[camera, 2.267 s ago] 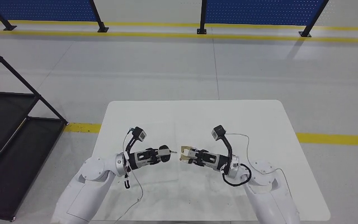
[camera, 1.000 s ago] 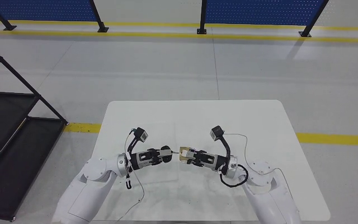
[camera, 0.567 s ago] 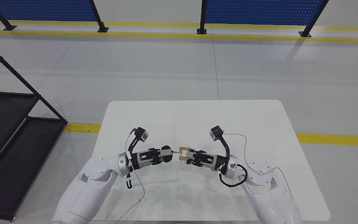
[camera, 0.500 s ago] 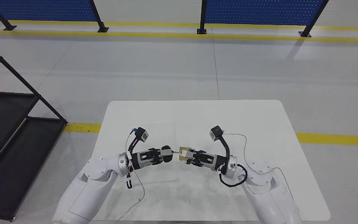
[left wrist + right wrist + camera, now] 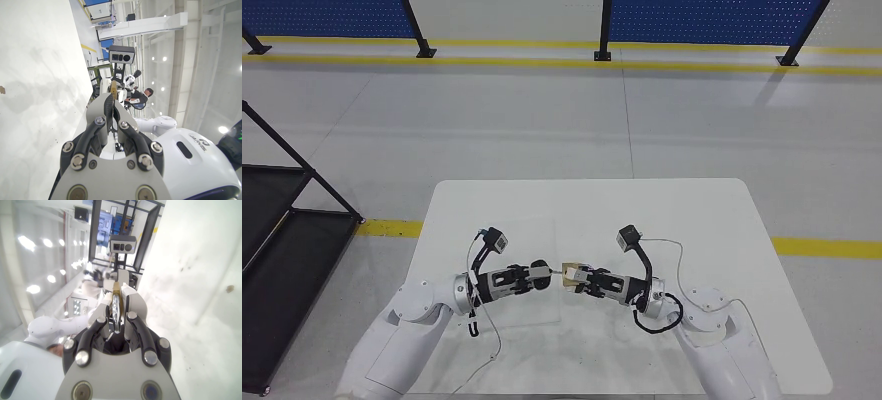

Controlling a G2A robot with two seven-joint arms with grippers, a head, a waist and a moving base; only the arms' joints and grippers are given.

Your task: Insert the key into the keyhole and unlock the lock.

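I have the left end effector (image 5: 112, 98) closed tight on the key (image 5: 556, 270). Its dark pads are pinched together around the head, and only a sliver of metal shows between them. The right end effector (image 5: 116, 292) is clamped on the lock (image 5: 115, 306), one finger on each flat side. The brass body stands edge-on between the fingers and pokes out past their tips. The two end effectors face each other tip to tip, roughly level, above the white bench (image 5: 692, 230). Straight ahead of the left end effector's tips, in line with the key, sits the brass end of the lock. From above, the key's blade bridges the small gap between the end effectors and meets the lock. I cannot tell how far the blade sits in the keyhole. From the right wrist, I see the left end effector's pale fingers just past the far end of the lock.
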